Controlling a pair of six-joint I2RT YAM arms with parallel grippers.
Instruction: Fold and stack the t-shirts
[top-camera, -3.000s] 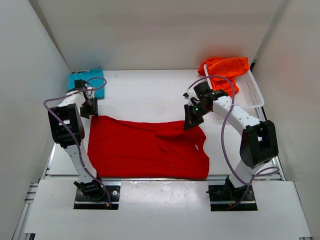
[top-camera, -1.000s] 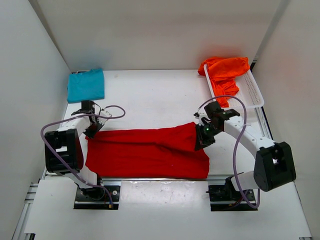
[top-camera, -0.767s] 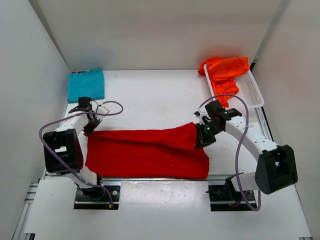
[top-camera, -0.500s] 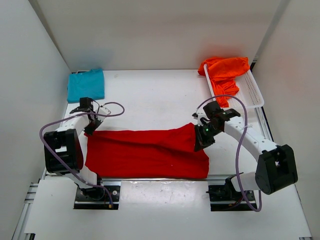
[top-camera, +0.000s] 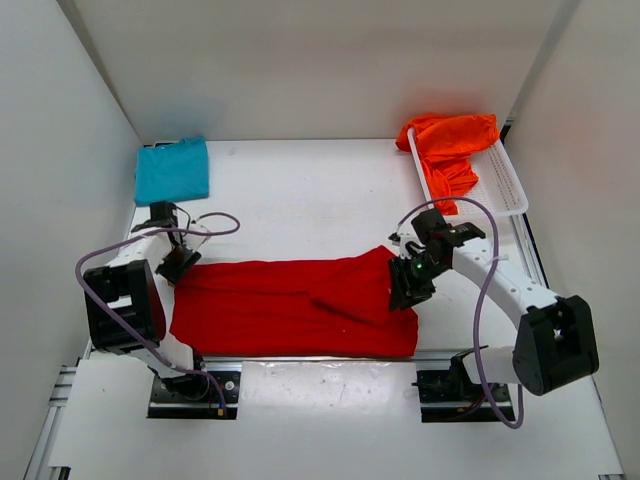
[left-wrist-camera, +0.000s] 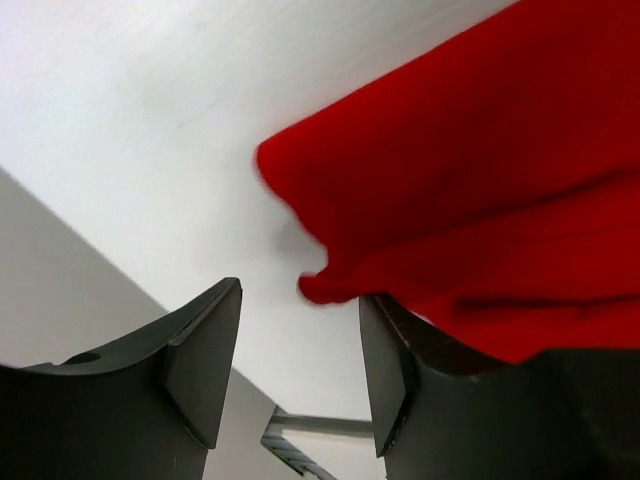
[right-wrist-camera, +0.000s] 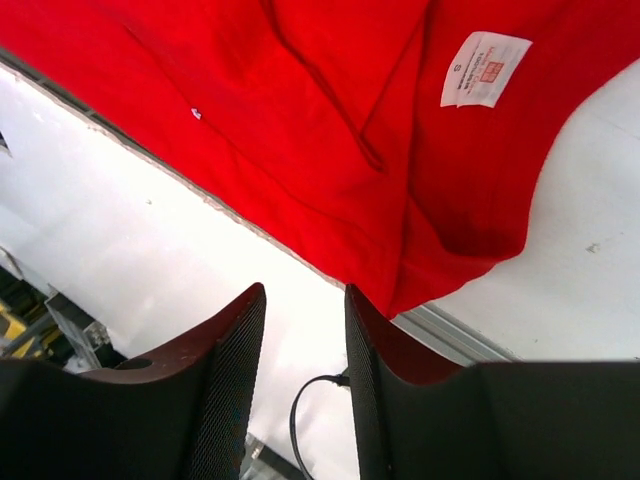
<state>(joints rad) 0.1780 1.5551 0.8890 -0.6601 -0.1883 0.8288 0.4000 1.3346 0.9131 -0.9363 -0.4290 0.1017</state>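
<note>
The red t-shirt (top-camera: 290, 305) lies folded in half lengthwise across the near part of the table. My left gripper (top-camera: 178, 262) hovers at its left end and is open, the cloth's corner (left-wrist-camera: 300, 280) just ahead of the bare gap between its jaws (left-wrist-camera: 298, 325). Over the shirt's right end, my right gripper (top-camera: 405, 290) is open too; its wrist view shows the red t-shirt (right-wrist-camera: 300, 120) with a white label (right-wrist-camera: 485, 68) beyond the fingertips (right-wrist-camera: 302, 300). The teal t-shirt (top-camera: 172, 170) lies folded at the back left. The orange t-shirt (top-camera: 450, 140) is heaped in the basket.
A white mesh basket (top-camera: 505, 185) stands at the back right against the wall. White walls close in the table on three sides. A metal rail (top-camera: 320, 355) runs along the table's near edge, right under the red shirt's hem.
Both grippers have opened and let go of the red shirt's edge, which now rests on the lower layer. Before that, they carried the far edge toward the near side.
</note>
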